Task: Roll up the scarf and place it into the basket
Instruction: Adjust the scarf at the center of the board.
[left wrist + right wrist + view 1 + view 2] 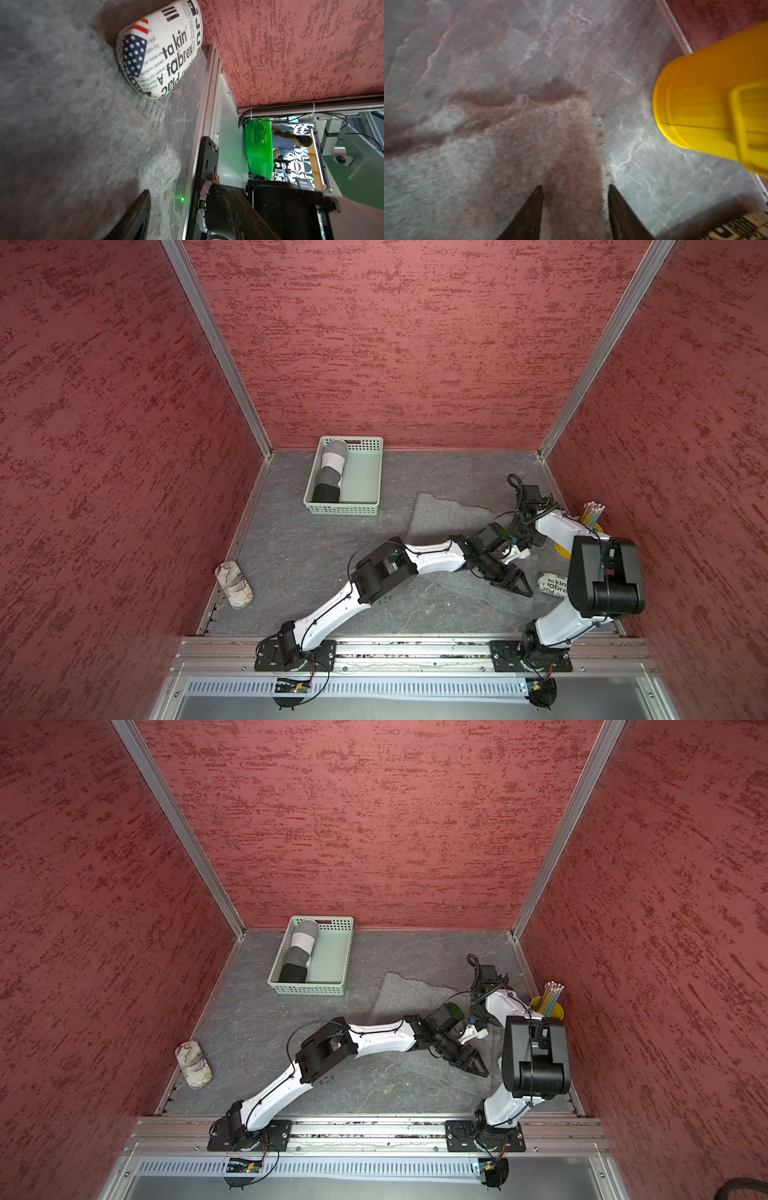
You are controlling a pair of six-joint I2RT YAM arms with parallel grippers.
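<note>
Left pincer (517,587) and right pincer (575,187): jaws apart, above flat scarf (440,514), right of basket (340,510).

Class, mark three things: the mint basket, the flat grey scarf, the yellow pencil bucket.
mint basket (343,509): a top view, near perforated wall
flat grey scarf (440,514): a top view, uncovered far part
yellow pencil bucket (699,104): right wrist view, side wall
</note>
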